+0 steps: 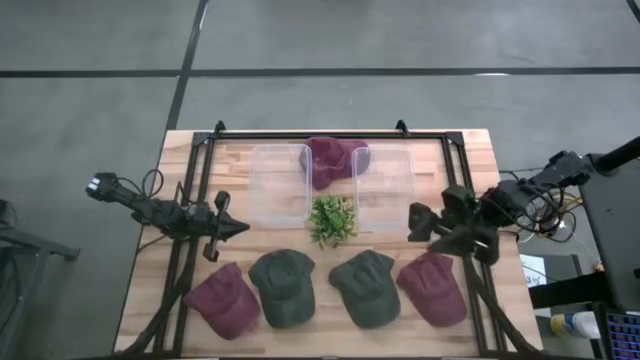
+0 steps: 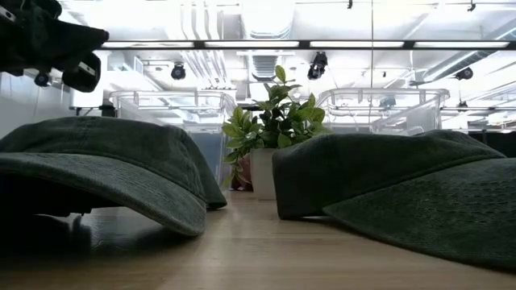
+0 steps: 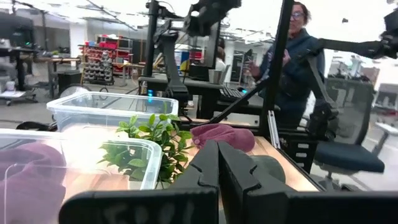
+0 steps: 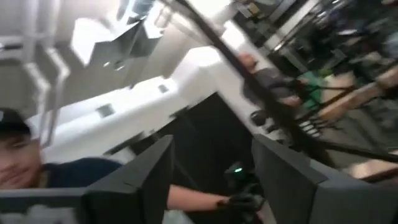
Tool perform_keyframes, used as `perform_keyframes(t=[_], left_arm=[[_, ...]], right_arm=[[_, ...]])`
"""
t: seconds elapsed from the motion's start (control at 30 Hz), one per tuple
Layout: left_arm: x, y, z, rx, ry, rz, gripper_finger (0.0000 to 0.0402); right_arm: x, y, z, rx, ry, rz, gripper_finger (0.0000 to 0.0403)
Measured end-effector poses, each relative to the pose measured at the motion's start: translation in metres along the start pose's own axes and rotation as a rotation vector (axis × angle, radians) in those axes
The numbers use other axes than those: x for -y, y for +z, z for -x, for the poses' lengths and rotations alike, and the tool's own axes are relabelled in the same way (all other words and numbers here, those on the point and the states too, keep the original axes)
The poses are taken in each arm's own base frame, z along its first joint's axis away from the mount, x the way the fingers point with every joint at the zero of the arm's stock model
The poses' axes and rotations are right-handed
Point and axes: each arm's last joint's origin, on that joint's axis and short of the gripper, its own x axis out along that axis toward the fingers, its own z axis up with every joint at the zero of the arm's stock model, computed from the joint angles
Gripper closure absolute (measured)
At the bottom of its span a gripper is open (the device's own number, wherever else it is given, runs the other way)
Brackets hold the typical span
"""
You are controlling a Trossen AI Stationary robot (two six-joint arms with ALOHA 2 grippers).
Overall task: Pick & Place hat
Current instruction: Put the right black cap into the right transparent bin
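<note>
Five hats show in the high view. A maroon hat (image 1: 335,160) lies at the far side between two clear bins, overlapping their rims. Four rest on the table in a near row: maroon (image 1: 222,300), green (image 1: 283,287), green (image 1: 365,288), maroon (image 1: 432,287). My left gripper (image 1: 235,228) hovers shut above the table, left of the plant and beyond the near-left hats; its fingers (image 3: 217,163) are pressed together. My right gripper (image 1: 415,222) is open, right of the plant and above the far edge of the near-right hats, with its fingers (image 4: 211,168) tipped up toward the ceiling.
A small potted plant (image 1: 332,220) stands mid-table between the left bin (image 1: 278,185) and the right bin (image 1: 385,188). A black frame (image 1: 330,133) runs around the table. In the low view both green hats (image 2: 105,165) (image 2: 403,181) fill the foreground. A person (image 3: 298,56) stands beyond the right side.
</note>
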Motion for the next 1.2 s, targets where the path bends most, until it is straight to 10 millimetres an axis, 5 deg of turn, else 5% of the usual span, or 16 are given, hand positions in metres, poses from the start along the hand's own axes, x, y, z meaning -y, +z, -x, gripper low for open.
perform_keyframes(t=[0.17,0.47,0.83,1.2], left_arm=[[0.000,0.000,0.000,0.001,0.016,-0.001,0.0402],[0.000,0.000,0.000,0.004,0.016,0.048,0.0402],[0.000,0.000,0.000,0.006,0.015,0.053,0.0402],[0.000,0.001,0.000,0.008,0.015,0.050,0.0402]], right_arm=[[-0.013,-0.008,-0.032,-0.132,-0.071,-0.002,0.0139],[-0.027,-0.046,-0.072,-0.517,-0.702,0.159,0.0115],[-0.010,-0.149,-0.127,-0.986,-0.830,0.343,0.0127],[0.017,-0.234,-0.145,-1.370,-0.987,0.432,0.0141]])
